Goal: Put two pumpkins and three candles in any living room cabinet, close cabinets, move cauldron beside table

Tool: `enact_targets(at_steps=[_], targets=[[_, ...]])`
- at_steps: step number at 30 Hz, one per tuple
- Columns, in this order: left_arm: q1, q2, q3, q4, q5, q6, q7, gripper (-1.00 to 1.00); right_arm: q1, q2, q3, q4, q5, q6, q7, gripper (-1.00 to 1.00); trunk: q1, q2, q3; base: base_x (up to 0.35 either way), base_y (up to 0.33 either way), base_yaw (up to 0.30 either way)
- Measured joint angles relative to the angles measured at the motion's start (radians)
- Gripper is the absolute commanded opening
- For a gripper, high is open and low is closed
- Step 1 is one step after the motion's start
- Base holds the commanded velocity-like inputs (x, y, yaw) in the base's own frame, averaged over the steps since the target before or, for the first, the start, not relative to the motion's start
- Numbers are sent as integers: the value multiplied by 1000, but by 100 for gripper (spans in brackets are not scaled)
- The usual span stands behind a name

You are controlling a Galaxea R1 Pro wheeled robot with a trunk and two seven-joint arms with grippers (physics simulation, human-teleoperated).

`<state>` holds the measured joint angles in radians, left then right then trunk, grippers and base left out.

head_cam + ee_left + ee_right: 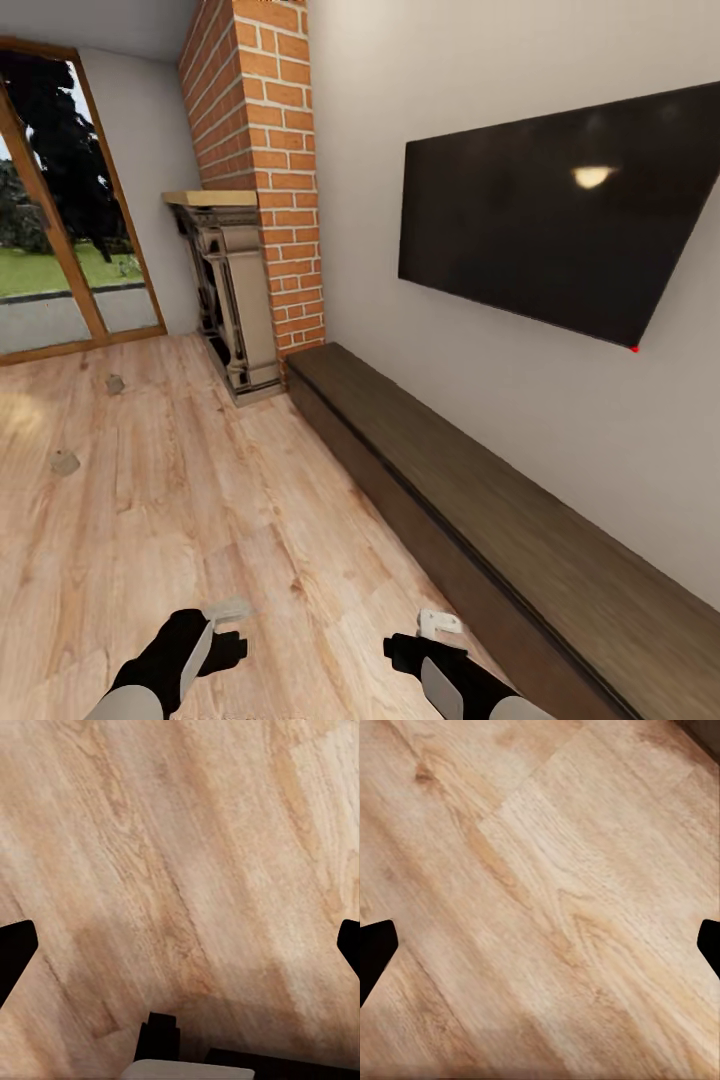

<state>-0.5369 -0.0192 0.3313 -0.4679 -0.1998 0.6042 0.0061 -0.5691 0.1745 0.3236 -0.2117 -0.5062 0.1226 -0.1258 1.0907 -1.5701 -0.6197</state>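
The long dark-brown cabinet (480,500) runs along the right wall under the television, and its front looks shut. Two small beige-grey candles (115,383) (64,462) lie apart on the wooden floor at the left, far from both arms. My left gripper (232,630) (180,945) hangs open over bare floorboards. My right gripper (420,638) (540,949) is also open above the floor, close to the cabinet's near front. The pumpkins, the cauldron and the table are out of view.
A brick chimney (275,150) with a carved fireplace (230,300) stands at the cabinet's far end. A black television (560,210) hangs on the right wall. Glass doors (60,220) to a garden are at the far left, with open wooden floor (200,500) in between.
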Motion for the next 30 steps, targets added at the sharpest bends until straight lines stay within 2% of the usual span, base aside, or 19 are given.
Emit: enact_targets(at_steps=[17,23,30], targets=[[0,0,0,0,4,0,-1,100,0,0,0,0,2,-1,0,100,-65,119,53,0,0,292],[0,0,1,0,5,0,-2,100,0,0,1,7,2,-54,-1,100,-88,161,72,0,0,292],[0,1,1,0,6,1,-6,100,0,0,2,10,2,-64,-14,100,-115,210,94,0,0,292]])
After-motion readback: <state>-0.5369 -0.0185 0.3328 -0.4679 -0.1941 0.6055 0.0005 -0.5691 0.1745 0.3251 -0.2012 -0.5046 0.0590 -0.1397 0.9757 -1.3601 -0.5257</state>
